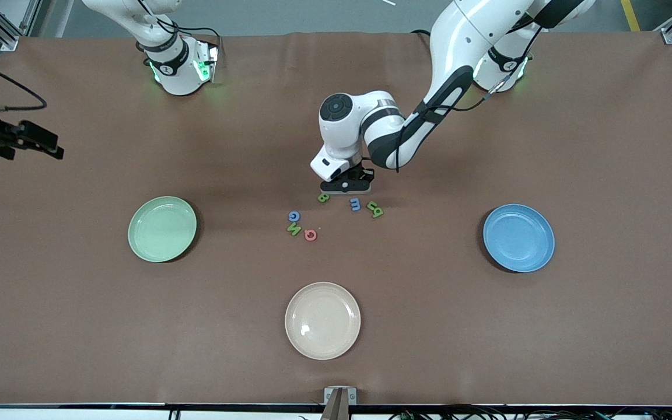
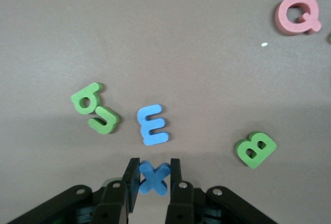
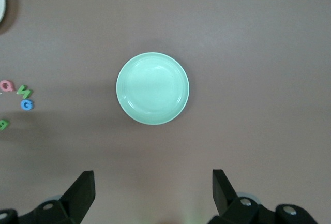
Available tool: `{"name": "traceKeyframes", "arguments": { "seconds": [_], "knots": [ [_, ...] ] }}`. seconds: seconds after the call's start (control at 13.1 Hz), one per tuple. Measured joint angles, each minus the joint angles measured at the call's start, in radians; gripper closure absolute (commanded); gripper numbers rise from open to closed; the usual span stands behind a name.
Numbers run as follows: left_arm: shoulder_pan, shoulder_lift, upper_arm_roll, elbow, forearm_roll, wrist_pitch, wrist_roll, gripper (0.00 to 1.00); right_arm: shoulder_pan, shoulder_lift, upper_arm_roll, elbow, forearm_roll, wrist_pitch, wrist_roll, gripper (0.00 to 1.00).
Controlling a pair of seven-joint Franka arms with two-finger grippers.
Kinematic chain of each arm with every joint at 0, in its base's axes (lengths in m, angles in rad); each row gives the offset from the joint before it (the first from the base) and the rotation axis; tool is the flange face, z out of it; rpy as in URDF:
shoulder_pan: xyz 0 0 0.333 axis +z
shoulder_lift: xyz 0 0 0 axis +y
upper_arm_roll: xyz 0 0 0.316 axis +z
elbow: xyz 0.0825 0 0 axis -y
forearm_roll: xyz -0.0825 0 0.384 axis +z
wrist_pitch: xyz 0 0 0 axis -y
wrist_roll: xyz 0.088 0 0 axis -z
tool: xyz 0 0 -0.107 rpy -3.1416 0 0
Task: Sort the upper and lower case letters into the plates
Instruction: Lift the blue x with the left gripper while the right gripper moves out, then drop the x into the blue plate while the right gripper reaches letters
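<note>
Brown matting covers the whole table (image 1: 604, 146), and the toy letters lie in a loose cluster at its middle. Taking that cluster as the dial's centre in the front view, the mint green plate (image 1: 162, 228) sits at about nine o'clock toward the right arm's end, the blue plate (image 1: 518, 237) at three o'clock toward the left arm's end, and a cream plate (image 1: 322, 320) at six o'clock, nearest the front camera.

At twelve o'clock on the cluster's edge, the left gripper (image 2: 154, 178) is down at the table, its fingers (image 2: 131, 180) pinching a blue X (image 2: 153, 177). Just beside it lie a blue E (image 2: 152, 125), a green B (image 2: 255, 149), a green J (image 2: 105, 120) touching another small green letter (image 2: 86, 99), and, farther out, a pink Q (image 2: 296, 14).

The right gripper (image 3: 153, 193) moves through the air near the mint green plate, fingers (image 3: 81, 193) spread wide and holding nothing. Its wrist view also catches a green N (image 3: 24, 91) and a blue G (image 3: 27, 105).
</note>
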Motion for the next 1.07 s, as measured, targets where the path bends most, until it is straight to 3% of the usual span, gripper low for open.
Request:
{"name": "traceKeyframes", "arguments": {
  "seconds": [0.15, 0.31, 0.53, 0.84, 1.07],
  "knots": [
    [0.122, -0.016, -0.114, -0.005, 0.0, -0.052, 0.033, 0.93, 0.01, 0.117, 0.002, 0.016, -0.001, 0.068, -0.005, 0.0],
    [0.308, -0.03, -0.27, -0.016, 0.0, -0.128, 0.104, 0.93, 0.026, 0.241, 0.003, 0.039, 0.0, 0.178, -0.005, 0.0],
    [0.593, -0.036, -0.473, -0.084, 0.002, -0.171, 0.21, 0.92, 0.074, 0.325, 0.007, 0.056, 0.006, 0.249, 0.135, 0.0],
    [0.886, -0.037, -0.656, -0.253, 0.124, -0.173, 0.238, 0.92, 0.2, 0.38, 0.013, 0.053, 0.022, 0.318, 0.485, 0.0],
    [1.102, -0.039, -0.747, -0.347, 0.165, -0.173, 0.353, 0.92, 0.267, 0.42, 0.014, 0.049, 0.027, 0.367, 0.678, 0.0]
  ]
}}
